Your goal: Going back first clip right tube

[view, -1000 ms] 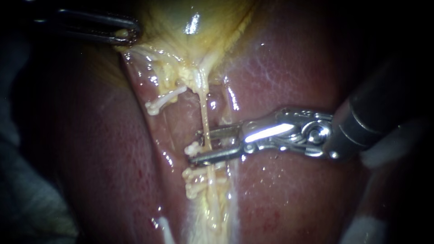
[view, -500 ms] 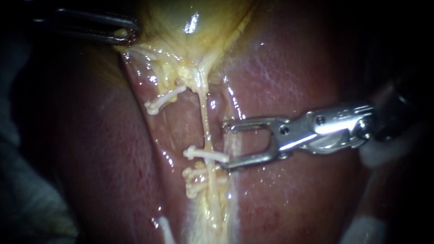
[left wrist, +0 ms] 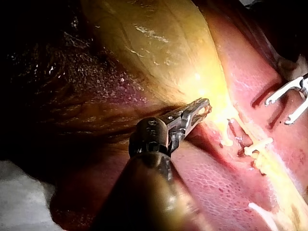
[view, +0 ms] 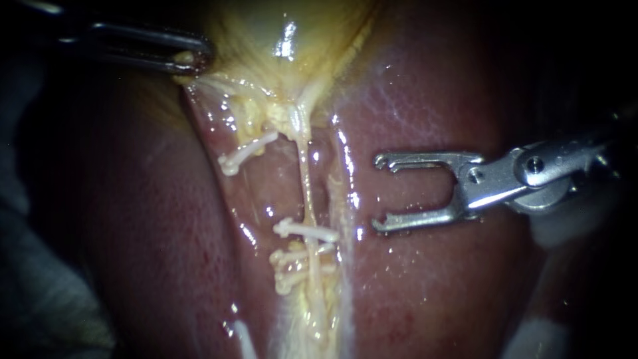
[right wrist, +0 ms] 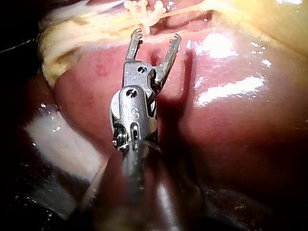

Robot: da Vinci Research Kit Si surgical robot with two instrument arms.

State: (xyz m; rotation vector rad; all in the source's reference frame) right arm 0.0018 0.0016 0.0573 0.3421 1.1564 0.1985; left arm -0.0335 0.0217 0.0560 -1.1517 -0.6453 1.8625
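Endoscope: right instrument (view: 377, 193), centre right, jaws gaping and empty, just right of the tube (view: 307, 186). A clip (view: 304, 230) crosses it at lower centre. Left instrument (view: 193, 56), upper left, shaft lost in the dark, jaws clamping the gallbladder (view: 266, 33).
Left wrist: right instrument partly cut off.
Right wrist: clip just ahead of its jaws.

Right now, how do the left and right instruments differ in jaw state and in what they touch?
The left instrument has its jaws shut on the gallbladder edge; the right instrument has its jaws wide open and empty. The left one grips tissue; the right one hangs over the liver, beside the clip on the right tube, not touching it. Both end in two slim metal jaws.
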